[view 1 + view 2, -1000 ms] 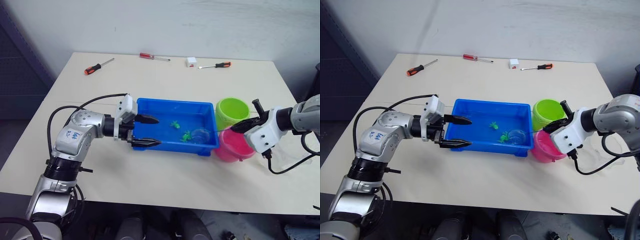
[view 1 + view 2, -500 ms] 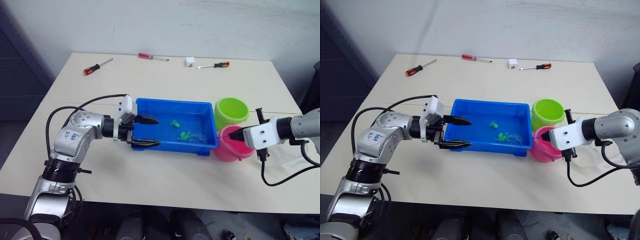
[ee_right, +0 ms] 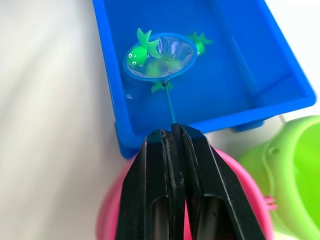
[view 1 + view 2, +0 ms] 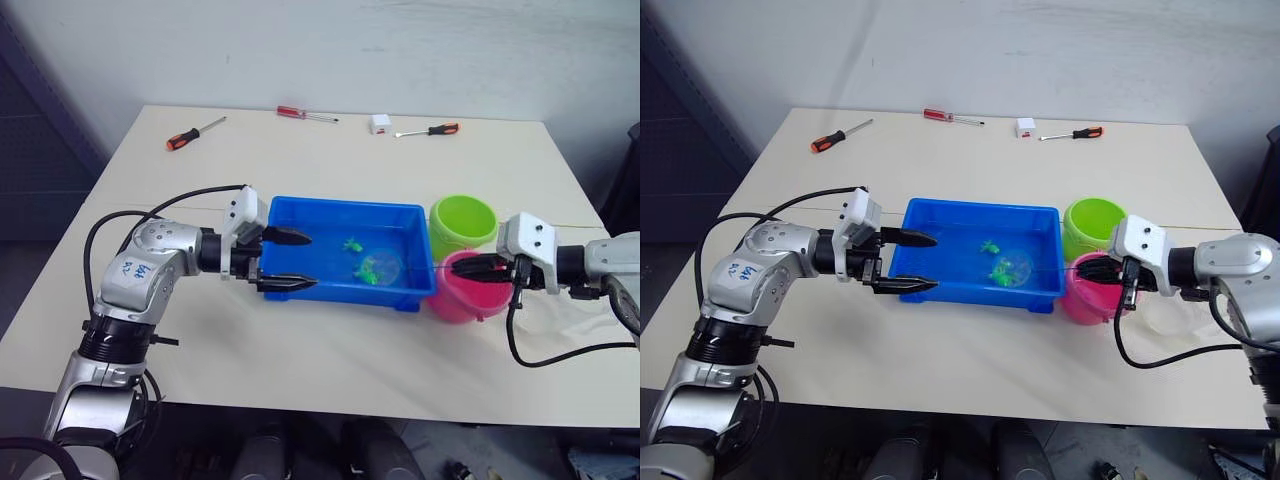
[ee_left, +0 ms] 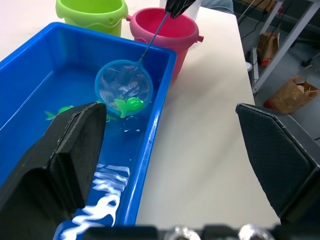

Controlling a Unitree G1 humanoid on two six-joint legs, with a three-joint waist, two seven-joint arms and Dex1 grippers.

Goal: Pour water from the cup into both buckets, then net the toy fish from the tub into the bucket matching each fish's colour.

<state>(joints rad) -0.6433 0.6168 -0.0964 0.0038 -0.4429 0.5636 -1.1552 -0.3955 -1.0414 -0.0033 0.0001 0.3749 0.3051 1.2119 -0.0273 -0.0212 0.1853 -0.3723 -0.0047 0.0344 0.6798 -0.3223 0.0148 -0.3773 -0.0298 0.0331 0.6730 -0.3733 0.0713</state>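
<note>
While only green fish (image 3: 136,54) show in the blue tub (image 4: 300,211), the right gripper (image 3: 172,142) pinches the net (image 3: 159,56) handle above the pink bucket (image 4: 462,296), hoop at one fish; the left gripper (image 4: 283,260) hangs open at the tub's end. Green bucket (image 4: 463,222) awaits them.

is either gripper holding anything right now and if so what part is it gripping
The right gripper is shut on the net, pinching the far end of its thin dark handle. The left gripper is open at the tub's end, holding nothing.
</note>
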